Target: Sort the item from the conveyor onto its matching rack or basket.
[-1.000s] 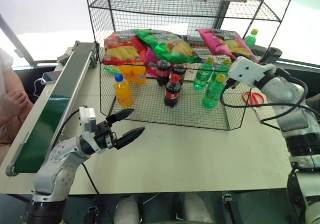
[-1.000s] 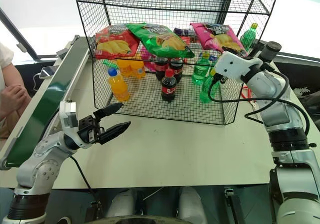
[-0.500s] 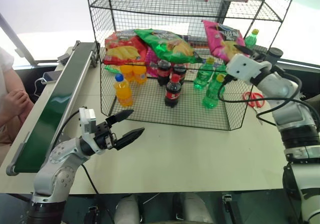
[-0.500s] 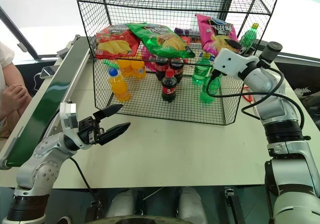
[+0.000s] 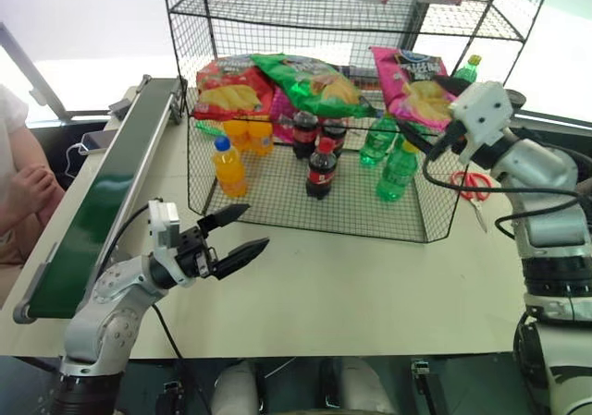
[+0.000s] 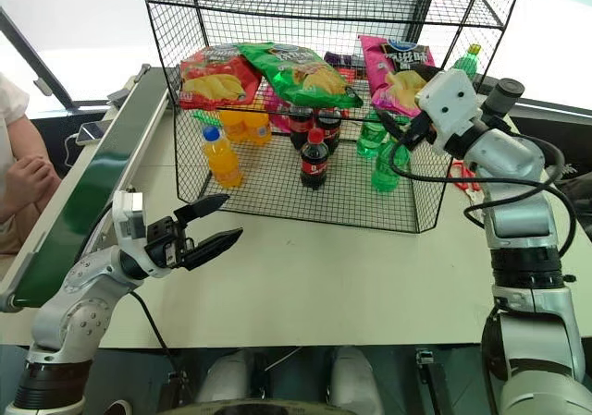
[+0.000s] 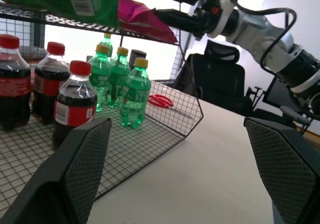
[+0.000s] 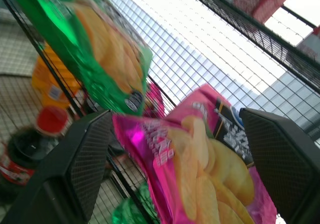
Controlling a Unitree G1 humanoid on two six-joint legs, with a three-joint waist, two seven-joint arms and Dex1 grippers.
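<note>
Placement step looks done: pink bag (image 5: pixel 413 80) lies on the rack's (image 6: pixel 277 202) middle shelf at its right end, beside the green bag (image 5: pixel 305 78) and, further left, the red bag (image 5: pixel 220 90). Right gripper (image 8: pixel 175 149) hangs just in front of the pink bag with its jaws spread wide, nothing between them; bag looks free of both fingers, resting on the wire. Left gripper (image 5: pixel 239 232) hovers over the table (image 5: pixel 370 286) in front of the rack, also wide open and empty. My read: release is complete, so the next move should be pulling the right arm clear of the rack's mesh side without snagging the bag or the green bottles (image 6: pixel 381 152) below it, then back toward the conveyor (image 5: pixel 106 193) for whatever comes next. Belt looks bare along its visible length. Risk: bag sits close to the shelf's right edge, a brush on the way out could tip it off. Rack's bottom tier holds cola bottles (image 5: pixel 319 167), orange bottles (image 5: pixel 228 167) and the green ones; top tier has small cartons. Red scissors (image 5: pixel 474 184) lie on the table right of the rack. Table is plain off-white; bright window glare behind the rack. A person's hand (image 5: pixel 26 186) rests left of the conveyor.
</note>
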